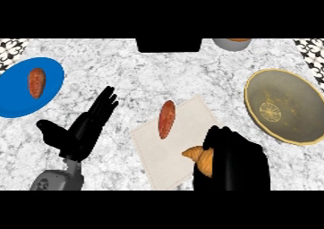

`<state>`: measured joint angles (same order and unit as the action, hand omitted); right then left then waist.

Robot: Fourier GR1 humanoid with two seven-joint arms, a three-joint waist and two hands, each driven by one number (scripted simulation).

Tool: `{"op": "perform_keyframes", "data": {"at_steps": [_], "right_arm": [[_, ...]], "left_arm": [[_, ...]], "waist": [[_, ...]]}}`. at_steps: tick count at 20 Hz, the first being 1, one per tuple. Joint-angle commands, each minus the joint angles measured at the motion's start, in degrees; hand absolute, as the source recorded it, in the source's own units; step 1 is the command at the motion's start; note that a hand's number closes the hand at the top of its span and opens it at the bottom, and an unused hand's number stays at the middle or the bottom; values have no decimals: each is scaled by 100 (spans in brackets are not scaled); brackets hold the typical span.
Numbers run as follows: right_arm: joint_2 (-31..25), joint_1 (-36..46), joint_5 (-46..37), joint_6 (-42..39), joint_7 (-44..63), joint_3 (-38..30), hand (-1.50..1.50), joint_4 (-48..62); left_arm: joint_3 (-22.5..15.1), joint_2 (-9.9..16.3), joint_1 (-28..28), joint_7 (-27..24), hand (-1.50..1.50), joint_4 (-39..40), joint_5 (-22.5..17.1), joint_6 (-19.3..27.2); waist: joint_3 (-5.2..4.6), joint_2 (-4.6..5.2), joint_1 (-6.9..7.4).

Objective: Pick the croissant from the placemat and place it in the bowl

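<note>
Right hand curled round croissant over placemat | left hand spread, resting | risk: croissant slipping out during carry to bowl.

Pale rectangular placemat: centre of marbled grey worktop, carrying reddish oblong sweet potato; golden-brown croissant in right hand above its right edge. Olive round bowl: right. Blue round plate: left, bearing second sweet potato.
</note>
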<state>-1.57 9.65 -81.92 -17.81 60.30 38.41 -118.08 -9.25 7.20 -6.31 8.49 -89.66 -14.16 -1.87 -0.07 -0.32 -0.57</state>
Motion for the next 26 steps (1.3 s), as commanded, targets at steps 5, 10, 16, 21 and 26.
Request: {"op": "perform_keyframes", "data": {"at_steps": [5, 10, 16, 21, 26], "right_arm": [[151, 714, -263, -1616, 763, -461, 150, -1093], [134, 1057, -28, -1629, 55, -1702, 150, -1127], [-234, 1561, 529, -1179, -938, -3313, 150, -459], [-640, 1527, 929, -85, -1778, -4222, 150, 807], [-1302, 1773, 1267, 643, -2676, -4976, 150, 2210]], "left_arm": [[21, -58, 61, 120, 0, -192, -1, 11], [-222, -118, 414, -251, 0, -116, 304, -53], [49, -206, -176, 166, 0, 34, 87, -43], [67, -277, -324, 333, 0, 64, 217, 90], [171, -155, -114, 99, 0, 15, 167, -151]], "waist": [[2, 10, 46], [5, 18, 50], [8, 35, 51], [10, 44, 66], [10, 47, 95]]}}
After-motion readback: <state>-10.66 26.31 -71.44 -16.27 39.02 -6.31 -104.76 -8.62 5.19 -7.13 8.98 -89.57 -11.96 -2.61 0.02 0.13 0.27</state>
